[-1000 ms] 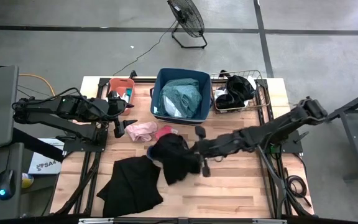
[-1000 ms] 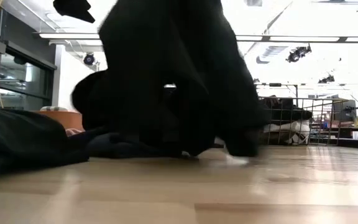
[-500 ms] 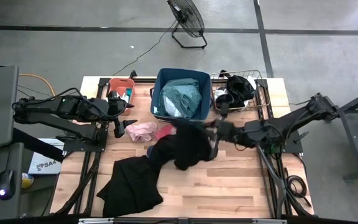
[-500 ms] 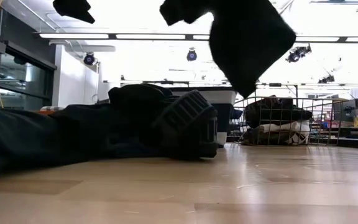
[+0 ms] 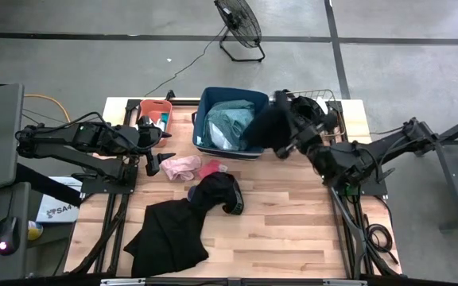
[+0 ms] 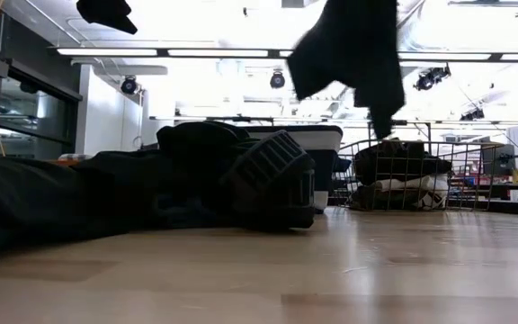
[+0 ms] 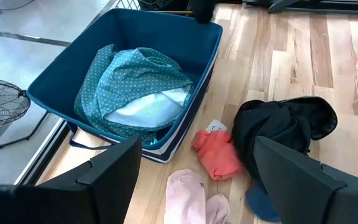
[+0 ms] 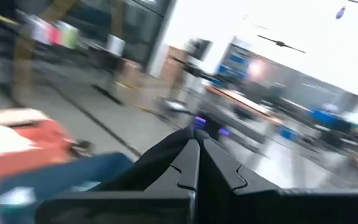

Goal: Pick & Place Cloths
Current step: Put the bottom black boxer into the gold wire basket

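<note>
While a black cloth (image 5: pixel 267 127) hangs pinched in the right end effector (image 5: pixel 286 121), it sits in the air above the gap between the navy bin (image 5: pixel 203 119) and the wire basket (image 5: pixel 336 119), its loose tail dangling, as the low view shows (image 6: pixel 349 45). To finish this step well, I judge the arm should carry the cloth fully over the chosen bin, lower until the tail is inside the walls, and only then release, so no corner drapes over a rim. The right arm reaches in from the right side, folded at the elbow, wrist raised well above the worktop (image 5: pixel 293 230). More cloths wait on the boards: a black heap (image 5: pixel 217 193), a larger black piece (image 5: pixel 165 237), a pink piece (image 5: pixel 180 165) and a red one (image 5: pixel 211 168). A teal shirt (image 7: pixel 132 78) already lies in the navy bin. The left end effector (image 5: pixel 156 155) hovers near the orange bin (image 5: pixel 156 106), fingers (image 7: pixel 110 171) spread, holding nothing.
</note>
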Available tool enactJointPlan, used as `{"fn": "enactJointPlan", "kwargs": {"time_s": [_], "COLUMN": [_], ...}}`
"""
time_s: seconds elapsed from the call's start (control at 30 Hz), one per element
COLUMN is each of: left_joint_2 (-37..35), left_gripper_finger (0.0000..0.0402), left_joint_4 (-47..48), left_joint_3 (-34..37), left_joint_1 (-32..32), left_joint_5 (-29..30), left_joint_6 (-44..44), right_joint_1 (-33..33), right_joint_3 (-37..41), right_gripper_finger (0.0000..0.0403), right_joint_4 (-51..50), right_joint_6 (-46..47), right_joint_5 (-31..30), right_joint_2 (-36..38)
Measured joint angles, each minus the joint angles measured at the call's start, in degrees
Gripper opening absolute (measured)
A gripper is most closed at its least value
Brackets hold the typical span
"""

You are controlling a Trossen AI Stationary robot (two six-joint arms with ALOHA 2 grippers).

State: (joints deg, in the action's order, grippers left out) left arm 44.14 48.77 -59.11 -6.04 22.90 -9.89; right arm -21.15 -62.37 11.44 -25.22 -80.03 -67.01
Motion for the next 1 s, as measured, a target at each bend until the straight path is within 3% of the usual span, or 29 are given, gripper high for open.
{"fn": "enactJointPlan", "kwargs": {"time_s": [0.2, 0.6, 0.8, 1.0], "left_joint_2": [0.00, 0.00, 0.00, 0.00], "left_gripper_finger": [0.0306, 0.0306, 0.0306, 0.0306], "left_joint_4": [0.00, 1.46, 1.55, 1.53], "left_joint_3": [0.00, -0.02, -0.02, -0.02], "left_joint_1": [0.00, 0.01, 0.02, 0.02], "left_joint_5": [0.00, 0.00, 0.00, 0.00], "left_joint_6": [-0.02, -0.92, -0.92, -0.92], "right_joint_1": [4.47, 21.21, 26.10, 30.88], "right_joint_3": [0.00, 0.00, 0.00, 0.49], "right_gripper_finger": [0.0004, 0.0004, 0.0004, 0.0004], "right_joint_4": [-0.16, 0.61, 0.28, -4.78], "right_joint_6": [-3.55, -6.26, -8.08, -1.52], "right_joint_5": [-9.87, -10.05, -9.64, -5.57], "right_joint_2": [1.84, 2.42, 2.42, 2.42]}}
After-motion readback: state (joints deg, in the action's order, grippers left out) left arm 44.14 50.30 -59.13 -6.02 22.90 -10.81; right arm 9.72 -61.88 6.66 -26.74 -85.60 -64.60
